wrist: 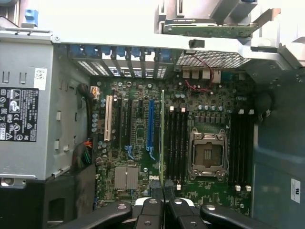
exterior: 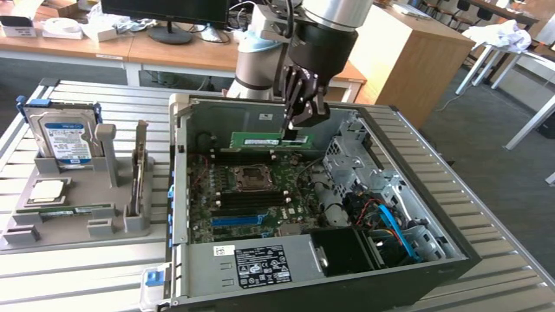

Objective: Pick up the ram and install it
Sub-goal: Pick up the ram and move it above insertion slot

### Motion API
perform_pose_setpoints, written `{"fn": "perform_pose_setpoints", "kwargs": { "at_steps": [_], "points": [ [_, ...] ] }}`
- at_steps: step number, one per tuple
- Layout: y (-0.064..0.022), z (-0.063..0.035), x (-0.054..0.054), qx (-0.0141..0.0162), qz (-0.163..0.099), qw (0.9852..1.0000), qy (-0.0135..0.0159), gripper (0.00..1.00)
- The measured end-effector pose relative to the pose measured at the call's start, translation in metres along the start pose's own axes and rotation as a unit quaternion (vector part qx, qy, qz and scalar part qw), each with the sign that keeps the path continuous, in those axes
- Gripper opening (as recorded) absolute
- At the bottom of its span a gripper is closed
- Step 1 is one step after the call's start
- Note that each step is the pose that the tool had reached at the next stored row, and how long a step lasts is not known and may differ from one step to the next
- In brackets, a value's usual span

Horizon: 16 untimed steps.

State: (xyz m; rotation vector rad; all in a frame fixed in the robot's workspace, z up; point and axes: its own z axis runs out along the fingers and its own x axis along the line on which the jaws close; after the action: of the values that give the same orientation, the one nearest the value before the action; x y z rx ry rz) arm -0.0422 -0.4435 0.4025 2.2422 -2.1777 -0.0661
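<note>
The ram [exterior: 257, 140] is a long green stick with a white label, and it hangs level above the open computer case [exterior: 178, 195], near the case's middle. My gripper [exterior: 295, 134] is shut on the end of the stick toward the exterior view's right. In the wrist view the ram [wrist: 162, 138] shows edge-on as a thin green line running out from my gripper [wrist: 163, 190]. Below it lie the motherboard's black memory slots [wrist: 177, 143] beside the empty processor socket [wrist: 208, 155]. In the exterior view the slots [exterior: 260, 197] sit just in front of the socket [exterior: 252, 174].
At the exterior view's left a grey holder [exterior: 61, 227] carries a silver hard drive [exterior: 62, 138], a square processor chip [exterior: 48, 190] and an upright card [exterior: 139, 172]. Inside the case are the power supply [exterior: 260, 263] and the drive cage with cables [exterior: 373, 195].
</note>
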Motion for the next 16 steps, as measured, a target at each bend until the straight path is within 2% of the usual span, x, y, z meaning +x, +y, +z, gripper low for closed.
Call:
{"fn": "perform_pose_setpoints", "kwargs": {
  "at_steps": [6, 16],
  "points": [
    [-0.0004, 0.0012, -0.013, 0.0005, 0.000, 1.0000, 0.0000, 0.11],
    [-0.0014, 0.0032, -0.042, 0.0009, 0.000, 1.0000, 0.0000, 0.11]
  ]
}}
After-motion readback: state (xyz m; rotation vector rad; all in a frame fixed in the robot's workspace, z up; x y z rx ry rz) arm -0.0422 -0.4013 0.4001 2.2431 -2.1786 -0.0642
